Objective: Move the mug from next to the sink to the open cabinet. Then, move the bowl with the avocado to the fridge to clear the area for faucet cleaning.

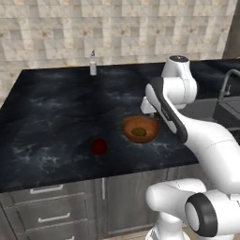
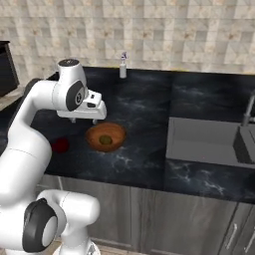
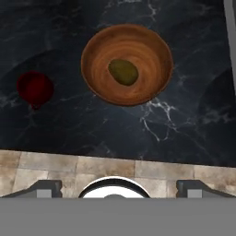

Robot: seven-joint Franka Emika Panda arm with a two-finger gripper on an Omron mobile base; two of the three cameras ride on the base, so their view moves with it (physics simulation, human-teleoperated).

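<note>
Dark red mug (image 1: 98, 146) sits left of the bowl (image 1: 139, 130) (avocado (image 1: 138, 132) inside); gripper (image 2: 84, 119) hovers above, jaws wide open.

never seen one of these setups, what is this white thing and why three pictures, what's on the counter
The white thing is a robot arm on a base that can drive, in a simulated kitchen. Two pictures come from cameras on the base, one behind the arm to its left, one to its right, so they show the same scene from two sides. The third comes from a camera on the arm's hand, looking down.

On the black marble counter sit a wooden bowl with an avocado in it, a small dark red mug beside it, and a slim bottle near the wall. The sink and faucet are to the right. The hand is open above the bowl and holds nothing.
</note>
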